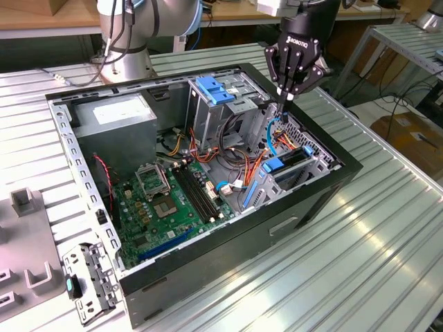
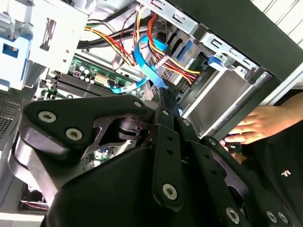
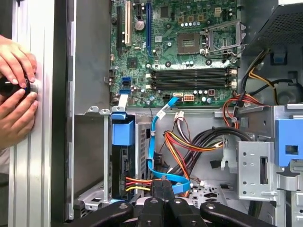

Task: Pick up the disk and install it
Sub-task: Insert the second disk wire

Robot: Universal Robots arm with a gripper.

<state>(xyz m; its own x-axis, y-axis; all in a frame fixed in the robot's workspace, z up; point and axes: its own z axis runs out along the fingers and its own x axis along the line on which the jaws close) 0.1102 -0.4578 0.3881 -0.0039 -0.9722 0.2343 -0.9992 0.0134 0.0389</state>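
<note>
The disk [image 3: 123, 142], a flat metal drive of which mainly a blue plastic rail end shows, appears to stand on edge in the steel bay at one corner of the open black computer case [image 1: 291, 228], apparently slid home. The black three-link claw [image 1: 287, 93] hangs over that same corner with its fingers closed together beside a flat blue ribbon cable [image 3: 152, 142], gripping no disk. Any downward press inside the case should be straight and gentle, clear of the orange-and-yellow wire bundle [image 3: 189, 142], mindful of a person's hands [image 3: 16, 94] on the ribbed aluminium counter [image 1: 374, 263] outside the case.
</note>
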